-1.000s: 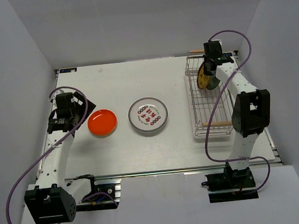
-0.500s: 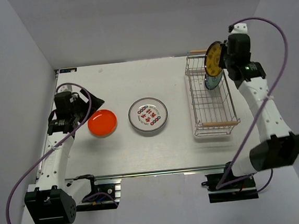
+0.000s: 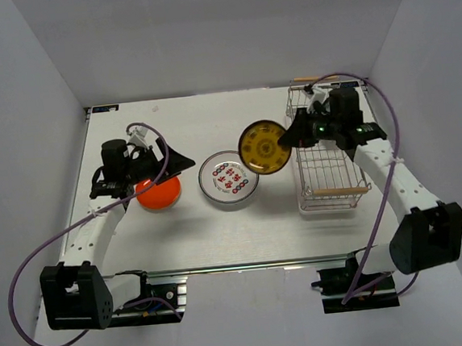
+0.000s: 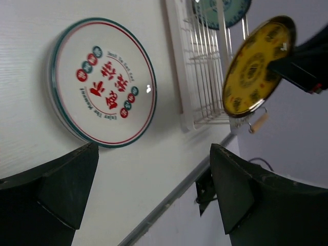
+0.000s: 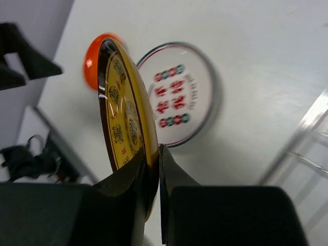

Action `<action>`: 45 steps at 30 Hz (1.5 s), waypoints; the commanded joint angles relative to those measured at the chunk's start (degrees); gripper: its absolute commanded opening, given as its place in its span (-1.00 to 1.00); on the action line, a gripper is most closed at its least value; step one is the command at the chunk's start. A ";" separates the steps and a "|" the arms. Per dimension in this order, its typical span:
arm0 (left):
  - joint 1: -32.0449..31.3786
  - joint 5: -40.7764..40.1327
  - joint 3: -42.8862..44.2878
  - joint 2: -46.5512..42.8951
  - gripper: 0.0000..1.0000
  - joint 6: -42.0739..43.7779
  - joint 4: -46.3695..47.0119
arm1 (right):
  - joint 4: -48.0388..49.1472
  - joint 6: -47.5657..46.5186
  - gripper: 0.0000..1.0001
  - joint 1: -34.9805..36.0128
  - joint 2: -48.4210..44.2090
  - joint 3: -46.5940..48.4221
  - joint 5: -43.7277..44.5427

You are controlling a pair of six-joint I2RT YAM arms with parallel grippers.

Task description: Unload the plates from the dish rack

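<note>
My right gripper (image 3: pixel 286 139) is shut on the rim of a yellow plate with a dark brown rim (image 3: pixel 263 147), holding it tilted in the air left of the chrome wire dish rack (image 3: pixel 326 182). The wrist view shows the jaws (image 5: pixel 155 159) pinching that plate (image 5: pixel 125 115). A white plate with red marks (image 3: pixel 228 177) lies flat mid-table. An orange-red plate (image 3: pixel 157 196) lies to its left, partly under my left gripper (image 3: pixel 183 159), which is open and empty. A dark teal plate (image 4: pixel 220 7) stands in the rack (image 4: pixel 205 66).
The rack's wooden handles sit at its far end (image 3: pixel 305 79) and near end (image 3: pixel 335 190). Grey walls enclose the table on the left, right and back. The table's front rail (image 3: pixel 247 262) runs along the near edge.
My right arm lifted the yellow plate out of the rack and swung it left over the table. My left arm moved right, over the orange-red plate, still open.
</note>
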 commanded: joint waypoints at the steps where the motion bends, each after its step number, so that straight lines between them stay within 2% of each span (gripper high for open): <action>1: -2.76 6.49 -1.14 0.10 0.96 -0.68 7.11 | 7.19 4.24 -1.00 2.71 2.67 0.33 -16.82; 4: -5.14 5.01 -1.23 3.08 0.96 -0.16 7.03 | 7.11 4.33 -1.00 7.70 6.62 0.77 -18.06; 11: -8.92 1.49 -1.05 4.94 0.94 0.46 6.76 | 6.32 6.26 -1.00 12.63 12.51 3.49 -16.30; 12: -9.45 1.66 -1.14 5.03 0.86 0.55 6.93 | 6.49 6.44 -1.00 13.17 12.96 3.75 -16.65; 14: -10.07 0.35 -1.14 5.12 0.53 0.55 6.41 | 6.75 6.53 -1.00 13.87 14.54 4.54 -17.62; 16: -10.07 -0.88 -1.14 5.29 0.30 1.25 5.10 | 7.02 7.49 -1.00 14.93 15.76 5.07 -17.27; 17: -10.07 -1.41 -0.97 5.12 0.04 1.51 4.57 | 7.28 7.67 -1.00 15.19 16.12 5.34 -17.36; 20: -10.69 -2.90 -1.49 4.24 -0.12 2.04 3.60 | 7.55 8.20 -1.00 15.89 17.53 6.22 -17.27; 22: -11.21 -3.17 -1.67 3.62 -0.13 2.57 3.42 | 7.46 8.29 -1.00 16.33 18.32 6.74 -17.36; 25: -11.22 -3.61 -1.06 3.36 -0.35 3.44 2.20 | 7.55 8.46 -1.00 16.95 19.20 7.62 -17.45; 26: -11.22 -4.05 -0.71 3.44 -0.47 3.80 1.75 | 7.55 8.55 -1.00 17.04 19.29 8.06 -17.45; 27: -11.22 -4.23 -0.53 3.45 -0.80 3.98 1.40 | 7.46 8.46 -1.00 17.04 19.38 8.41 -17.36; 28: -11.22 -4.84 0.08 3.36 -0.98 4.15 0.18 | 7.20 8.46 -1.00 17.04 19.38 8.68 -17.19; 31: -11.22 -8.44 0.70 2.92 -1.00 3.89 -1.94 | 6.32 8.11 -0.58 16.86 18.76 9.12 -15.43; 32: -11.22 -9.75 0.79 2.05 -1.00 3.28 -2.38 | 6.06 7.68 -0.35 16.69 18.59 9.20 -15.17; 33: -11.22 -13.25 0.96 1.52 -1.00 2.75 -2.82 | 5.79 7.24 0.78 16.51 18.41 9.21 -13.77; 35: -10.42 -18.09 1.49 -0.67 -1.00 -0.49 -5.62 | 3.34 8.02 0.78 15.90 17.18 9.29 -9.04; 36: -9.82 -20.99 1.41 -1.56 -1.00 -1.90 -6.76 | 2.63 8.02 0.78 15.81 16.22 9.38 -3.44; 37: -9.81 -28.67 1.49 -2.52 -1.00 -4.43 -8.95 | 1.06 8.28 0.78 15.72 15.60 9.38 -0.69; 38: -9.81 -32.58 1.41 -4.53 -1.00 -5.94 -10.19 | 0.35 8.81 0.78 15.02 15.07 9.29 4.21; 42: -9.19 -48.67 1.40 -7.97 -1.00 -12.96 -18.17 | -0.89 9.43 0.78 14.05 9.90 6.23 13.10; 43: -8.41 -54.79 1.67 -8.24 -1.00 -14.20 -20.12 | -0.89 9.69 0.78 13.79 8.84 5.35 14.88; 45: -7.88 -60.27 2.80 -8.16 -1.00 -17.01 -24.85 | -0.89 10.57 0.78 12.73 5.51 3.50 20.15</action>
